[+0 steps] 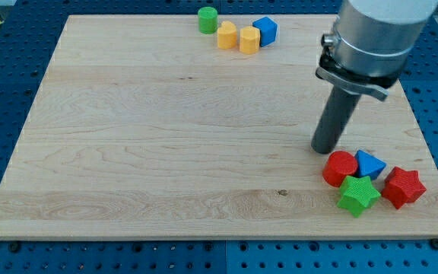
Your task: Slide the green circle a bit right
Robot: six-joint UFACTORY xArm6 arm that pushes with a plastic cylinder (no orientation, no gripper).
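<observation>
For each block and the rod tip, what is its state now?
green circle block: top edge, left of yellow pair
two yellow blocks: touching
blue cube: against right yellow
red cylinder, blue triangle, green star, red star: clustered bottom right
my tip: beside red cylinder

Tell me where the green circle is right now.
The green circle sits at the board's top edge, just left of the yellow blocks, far from my tip at lower right.
</observation>
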